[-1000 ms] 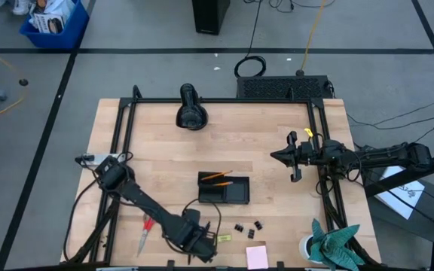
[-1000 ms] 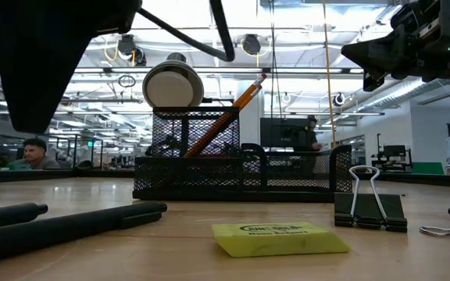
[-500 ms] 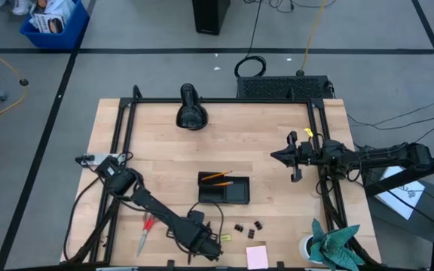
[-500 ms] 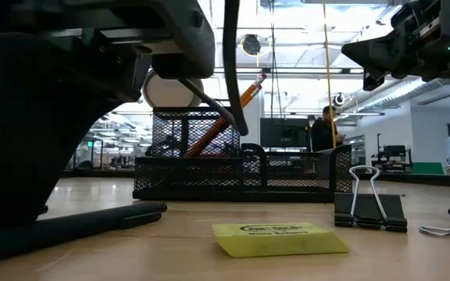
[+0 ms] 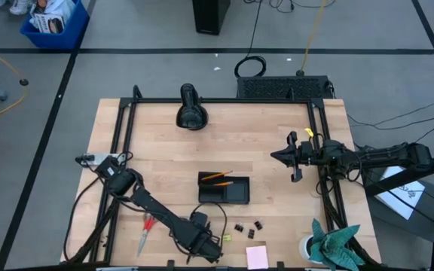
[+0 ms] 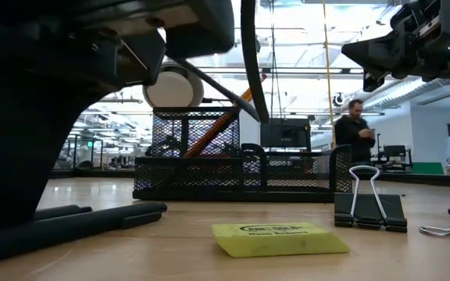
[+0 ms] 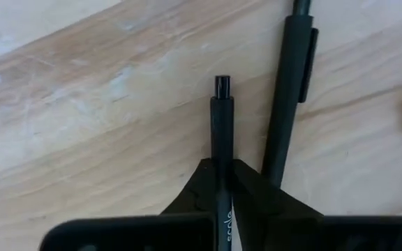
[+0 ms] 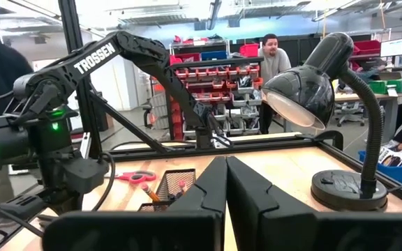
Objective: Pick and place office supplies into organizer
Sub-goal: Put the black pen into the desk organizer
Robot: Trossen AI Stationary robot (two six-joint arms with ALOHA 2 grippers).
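pencils (image 5: 218, 178) in organizer (image 5: 224, 190), clips (image 5: 249, 226) before

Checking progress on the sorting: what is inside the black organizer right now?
The organizer holds two orange pencils, leaning in its rear section. Its mesh walls hide the floor in the low view, so anything smaller inside cannot be ruled out.

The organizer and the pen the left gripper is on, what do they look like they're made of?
The organizer looks like black wire mesh, probably coated metal: the low view shows see-through lattice walls with a solid rim. The pen between the fingers of the left gripper looks like matte black plastic, smooth with only a dull sheen, though a rubbery coating cannot be ruled out.
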